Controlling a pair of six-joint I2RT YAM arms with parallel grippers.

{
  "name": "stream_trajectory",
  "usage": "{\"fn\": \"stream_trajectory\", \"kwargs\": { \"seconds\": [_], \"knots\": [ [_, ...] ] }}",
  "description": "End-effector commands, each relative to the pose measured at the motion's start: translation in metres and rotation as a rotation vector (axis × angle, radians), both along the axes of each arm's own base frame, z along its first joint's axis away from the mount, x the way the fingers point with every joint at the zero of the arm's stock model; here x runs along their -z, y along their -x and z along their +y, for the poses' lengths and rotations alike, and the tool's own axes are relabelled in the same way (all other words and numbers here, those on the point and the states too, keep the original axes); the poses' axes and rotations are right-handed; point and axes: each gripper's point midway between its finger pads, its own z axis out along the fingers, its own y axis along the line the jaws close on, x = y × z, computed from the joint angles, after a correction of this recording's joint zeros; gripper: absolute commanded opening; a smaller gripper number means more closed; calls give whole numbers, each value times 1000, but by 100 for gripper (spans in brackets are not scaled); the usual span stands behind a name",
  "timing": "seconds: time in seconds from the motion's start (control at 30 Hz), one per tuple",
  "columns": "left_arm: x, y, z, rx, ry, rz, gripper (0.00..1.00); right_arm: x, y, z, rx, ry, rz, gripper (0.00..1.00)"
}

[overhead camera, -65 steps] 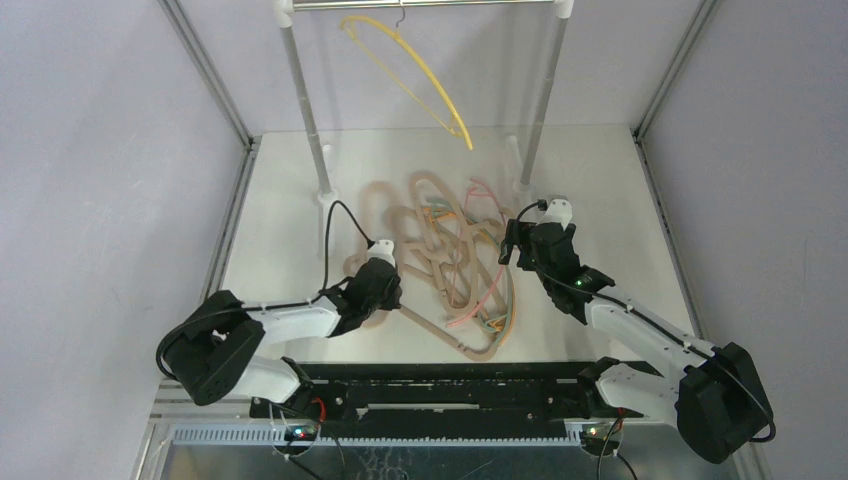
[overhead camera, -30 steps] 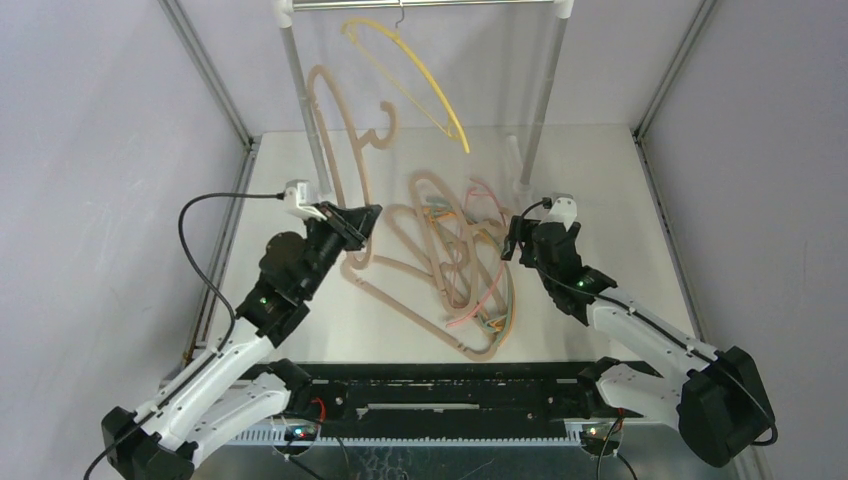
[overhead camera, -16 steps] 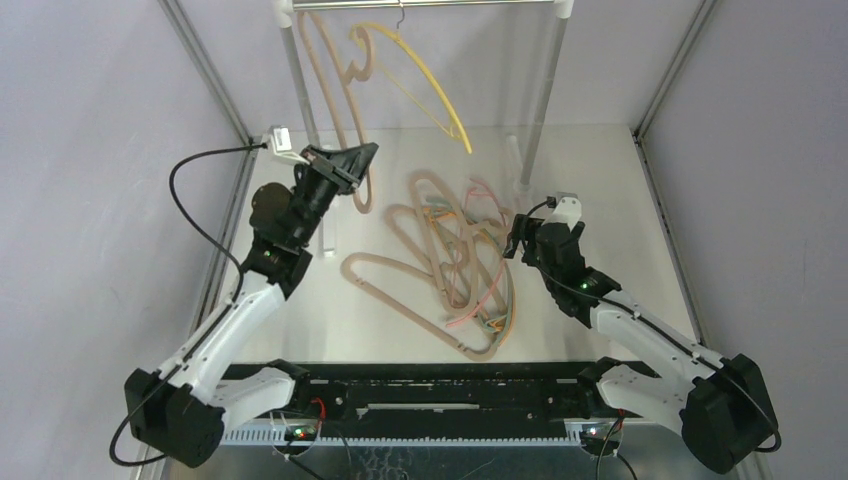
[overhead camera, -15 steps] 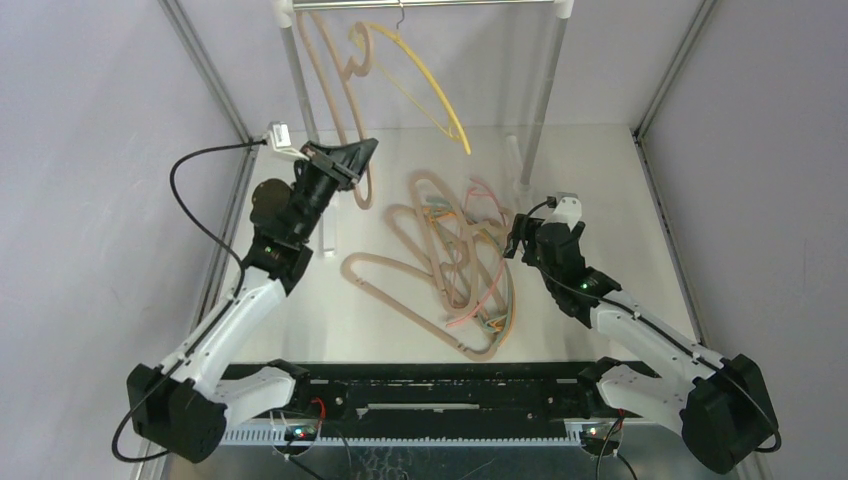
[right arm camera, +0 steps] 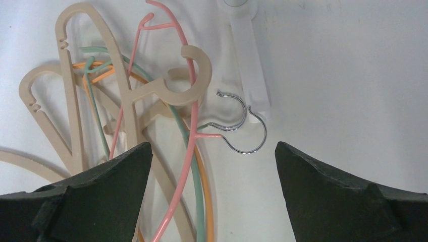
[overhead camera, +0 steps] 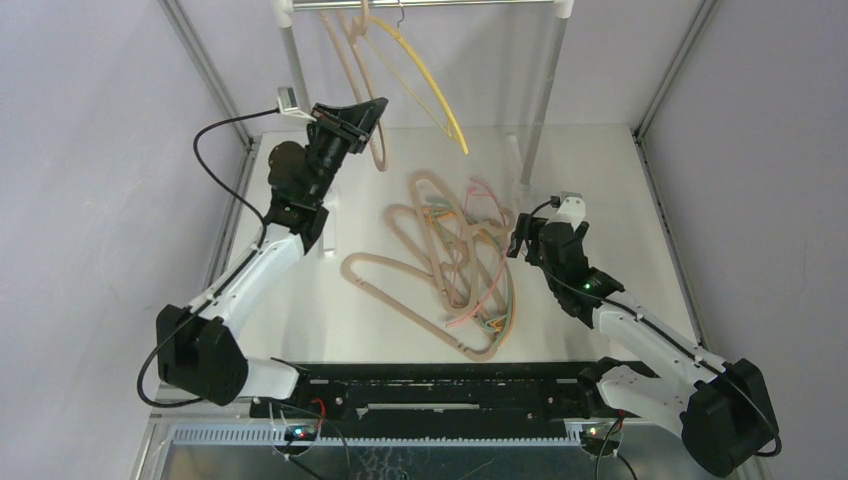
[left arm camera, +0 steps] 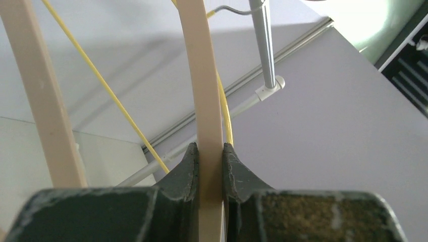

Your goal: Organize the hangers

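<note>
the left jaws are clamped on one arm of a beige hanger, lifted off the tabletop and held up against the rail near its left post. the top of this hanger sits right at the rail, just beside the wire hook of the yellow hanger; whether it rests on the rail i cannot tell. the yellow hanger hangs from the rail and slants down toward the right post. in the left wrist view the beige strip stands upright between the two pads, with the yellow wire crossing behind it. the other hangers lie in a tangled pile on the tabletop below the rail, on the near side of its posts: several beige ones overlapping, with a pink, a green and an orange one threaded through them. the right jaws are wide apart and grip nothing, over the pile's right edge near the white foot of the rail's right post, with two metal hooks on the tabletop just beside that foot.
</note>
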Motion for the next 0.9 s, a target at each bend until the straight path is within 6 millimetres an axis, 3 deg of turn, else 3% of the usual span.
{"fn": "stream_trajectory", "kwargs": {
  "seconds": [0.0, 0.27, 0.37, 0.43, 0.53, 0.6, 0.7, 0.87],
  "knots": [
    [-48, -4, 9, -6, 126, -83, 0, -16, -4, -6, 18, 4, -36, 100],
    [-37, -33, 19, -41, 190, -9, 0, -13, -6, -10, 21, 8, -28, 100],
    [-22, -45, 20, -39, 211, 47, 1, -10, -6, -10, 24, 12, -19, 100],
    [-10, -52, 22, -42, 221, 81, 11, -8, -7, -10, 23, 13, -13, 100],
    [3, -58, 23, -48, 212, 99, 18, -5, -7, -10, 22, 17, -3, 100],
    [8, -59, 23, -55, 178, 95, 37, -2, -7, -10, 23, 20, 5, 100],
    [5, -51, 22, -60, 95, 44, 58, 1, -6, -10, 23, 25, 13, 100],
    [4, -25, 27, -91, -61, -43, 80, 4, -5, -10, 26, 14, 12, 100]
  ]
}}
